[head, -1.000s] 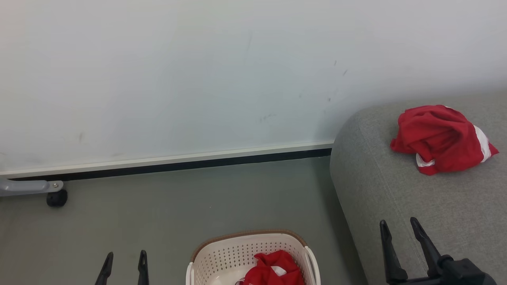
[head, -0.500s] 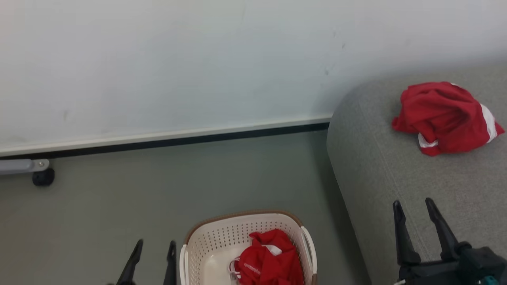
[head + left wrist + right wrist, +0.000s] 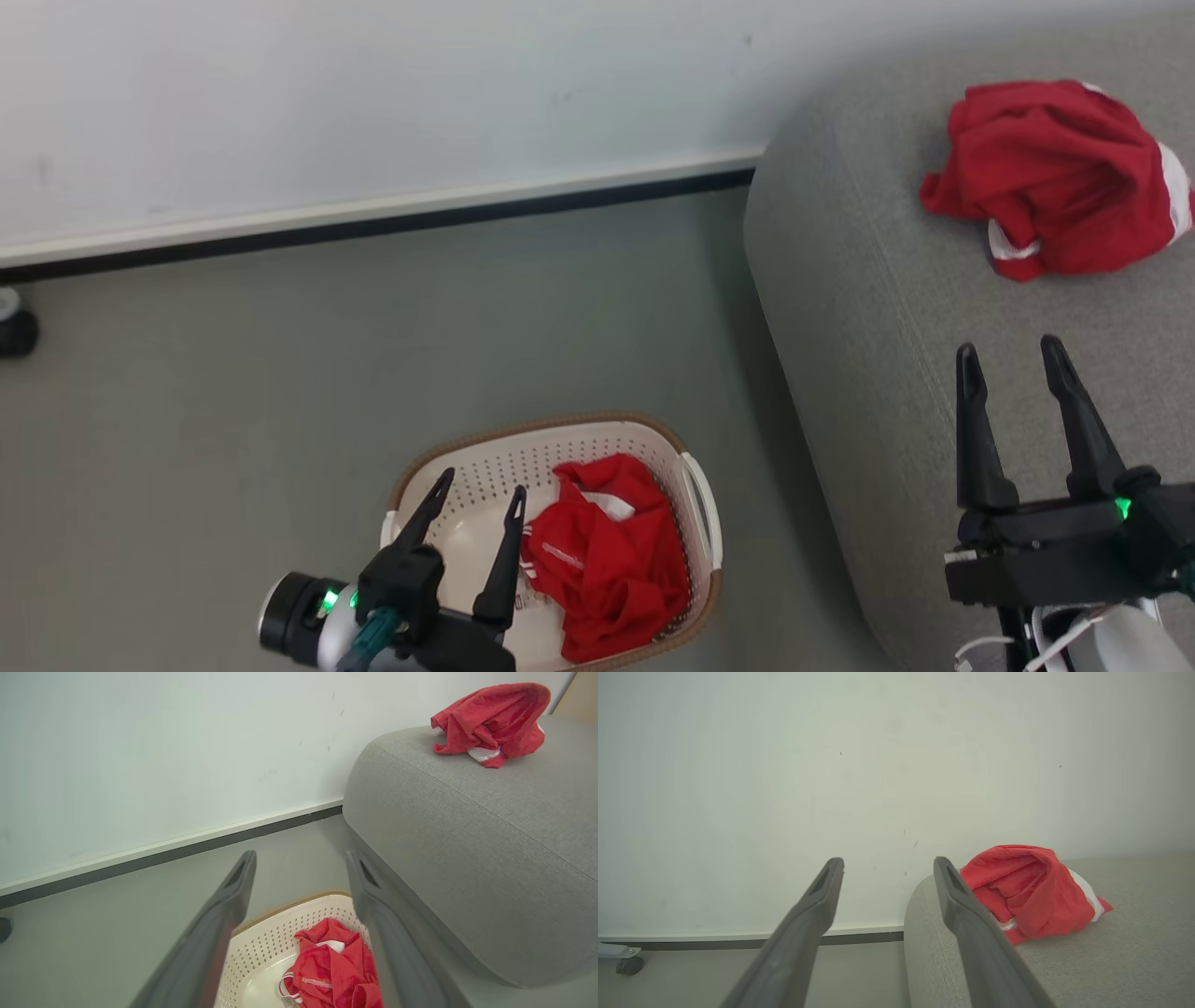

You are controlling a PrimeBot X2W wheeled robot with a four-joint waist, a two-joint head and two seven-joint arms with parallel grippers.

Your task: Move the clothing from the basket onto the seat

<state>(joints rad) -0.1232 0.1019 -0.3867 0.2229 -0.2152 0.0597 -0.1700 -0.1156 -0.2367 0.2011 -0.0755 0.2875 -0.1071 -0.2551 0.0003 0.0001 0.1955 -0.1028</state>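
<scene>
A red piece of clothing (image 3: 607, 560) lies crumpled in the right half of the cream basket (image 3: 551, 425) on the floor. My left gripper (image 3: 483, 481) hangs open over the basket's left part, its fingers empty; in the left wrist view the gripper (image 3: 301, 856) frames the basket (image 3: 261, 952) and the clothing (image 3: 334, 966) below. Another red garment (image 3: 1055, 177) with white trim rests on the grey seat (image 3: 887, 327) at the right. My right gripper (image 3: 1008, 347) stands open and empty above the seat's near part, short of that garment (image 3: 1031, 900).
A white wall with a dark baseboard (image 3: 373, 224) runs behind the grey floor. A black caster wheel (image 3: 17, 331) sits at the far left by the wall. The seat's rounded end (image 3: 369, 793) stands close to the right of the basket.
The head camera has tipped down, so the whole picture slid up. My left gripper has moved right, from beside the basket to over its left part. Both grippers stay open.
</scene>
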